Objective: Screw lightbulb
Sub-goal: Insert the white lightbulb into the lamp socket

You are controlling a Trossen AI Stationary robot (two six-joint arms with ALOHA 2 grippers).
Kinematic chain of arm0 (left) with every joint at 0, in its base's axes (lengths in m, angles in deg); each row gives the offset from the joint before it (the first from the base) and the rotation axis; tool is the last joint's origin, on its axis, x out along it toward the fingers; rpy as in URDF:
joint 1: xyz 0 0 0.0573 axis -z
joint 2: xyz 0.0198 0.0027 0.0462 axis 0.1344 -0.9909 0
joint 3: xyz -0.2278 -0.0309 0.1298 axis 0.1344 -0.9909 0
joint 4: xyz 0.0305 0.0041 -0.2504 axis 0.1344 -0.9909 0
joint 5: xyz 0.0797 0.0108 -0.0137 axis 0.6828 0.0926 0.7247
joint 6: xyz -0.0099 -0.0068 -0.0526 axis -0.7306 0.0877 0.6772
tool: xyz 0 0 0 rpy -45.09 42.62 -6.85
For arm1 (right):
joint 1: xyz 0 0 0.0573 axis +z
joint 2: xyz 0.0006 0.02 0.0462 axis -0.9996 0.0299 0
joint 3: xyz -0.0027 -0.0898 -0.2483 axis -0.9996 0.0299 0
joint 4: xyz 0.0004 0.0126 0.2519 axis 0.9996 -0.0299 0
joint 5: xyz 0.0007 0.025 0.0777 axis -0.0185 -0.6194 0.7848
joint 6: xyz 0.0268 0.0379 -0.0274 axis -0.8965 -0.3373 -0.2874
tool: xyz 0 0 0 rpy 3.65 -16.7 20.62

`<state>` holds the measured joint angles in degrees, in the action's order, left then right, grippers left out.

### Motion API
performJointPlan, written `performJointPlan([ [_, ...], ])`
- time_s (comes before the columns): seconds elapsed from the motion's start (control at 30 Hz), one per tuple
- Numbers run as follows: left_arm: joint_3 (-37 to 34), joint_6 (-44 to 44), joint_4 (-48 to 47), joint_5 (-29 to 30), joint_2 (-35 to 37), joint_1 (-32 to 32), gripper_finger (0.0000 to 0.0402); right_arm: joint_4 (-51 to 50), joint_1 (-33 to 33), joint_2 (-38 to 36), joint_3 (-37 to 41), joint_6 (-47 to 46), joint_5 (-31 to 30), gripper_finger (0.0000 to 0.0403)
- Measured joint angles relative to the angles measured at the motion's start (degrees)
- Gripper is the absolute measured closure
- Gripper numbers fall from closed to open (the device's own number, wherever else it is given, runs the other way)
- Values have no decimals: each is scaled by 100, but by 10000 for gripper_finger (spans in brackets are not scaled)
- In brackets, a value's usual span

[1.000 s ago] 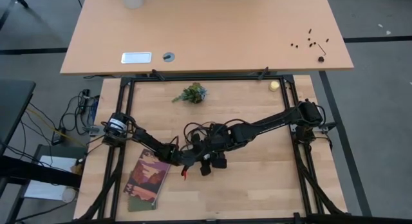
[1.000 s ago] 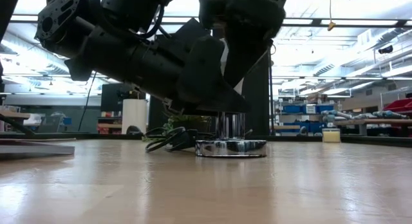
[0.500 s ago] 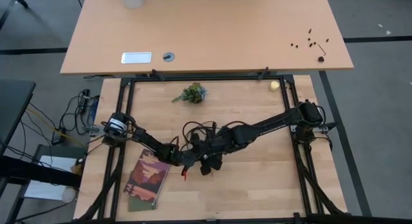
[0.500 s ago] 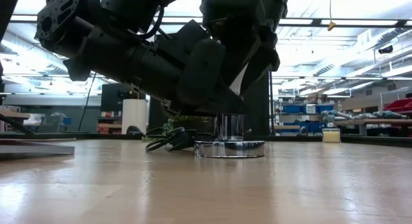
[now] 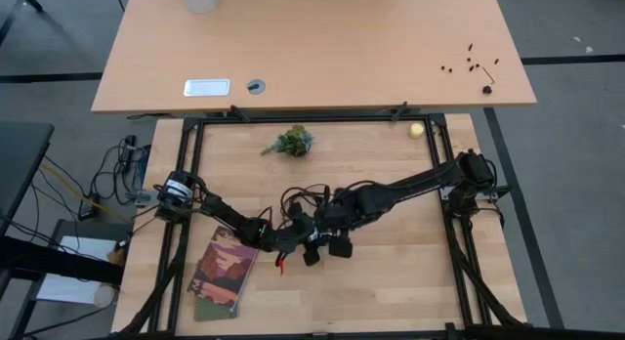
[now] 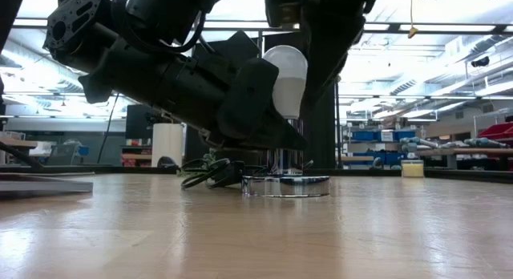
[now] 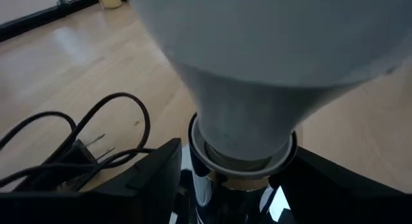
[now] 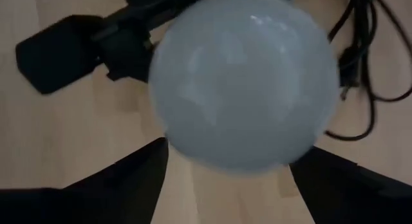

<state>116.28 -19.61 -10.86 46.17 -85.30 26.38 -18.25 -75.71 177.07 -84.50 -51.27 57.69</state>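
The white frosted lightbulb point(image 6: 287, 80) stands upright in a chrome socket point(image 6: 286, 157) on a flat round silver disc point(image 6: 286, 185) at the table's middle. My left gripper point(image 6: 276, 139) reaches in low from the table's left and is shut on the socket just under the bulb point(image 7: 270, 56). My right gripper point(image 8: 228, 163) hangs over the bulb's dome point(image 8: 244, 82), pointing down and open. One finger stands on each side of the dome, and I see no contact. In the high view my right gripper point(image 5: 327, 244) hides the bulb. My left gripper pinches the chrome socket point(image 7: 205, 188) between its two fingers, just below the collar point(image 7: 241, 161) where the bulb's neck enters. The fingers come nearly level, slanting a little downward, from the table's left. Socket and bulb stay upright, the disc flat on the table.
The socket's black cord point(image 5: 293, 198) lies coiled just beyond the disc. A book point(image 5: 223, 272) lies near the front left, a small plant point(image 5: 290, 142) at the far edge and a pale yellow round object point(image 5: 417, 130) at the far right.
My right gripper has risen off the lightbulb and turned a little about its own axis. In the low view it covered the bulb before; now the white dome shows below it. The bulb, socket and left gripper have stayed in place.
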Motion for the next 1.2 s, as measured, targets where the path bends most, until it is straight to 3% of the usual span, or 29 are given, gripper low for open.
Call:
performJointPlan([
  [0.17, 0, -97, 13, 0, 0, 11, 154, -324, 7, 0, -338, 1099, -63, 67],
  [0.43, 0, -478, 291, 1, -2, 127, 134, -579, 9, 0, -512, 4221, -64, 64],
  [0.57, 0, -606, 296, 2, 4, 136, 131, -549, 9, 0, -511, 5160, -142, 64],
  [0.83, 0, -604, 292, 63, 15, 133, 133, -420, 37, 0, -510, 5414, -259, 63],
  [1.03, 0, -647, 225, 63, 24, 138, 133, -454, 58, -12, -510, 5058, -940, 65],
  [1.2, -2, -739, -239, 76, 221, 205, 133, -871, 42, -22, -664, 4487, -592, 58],
])
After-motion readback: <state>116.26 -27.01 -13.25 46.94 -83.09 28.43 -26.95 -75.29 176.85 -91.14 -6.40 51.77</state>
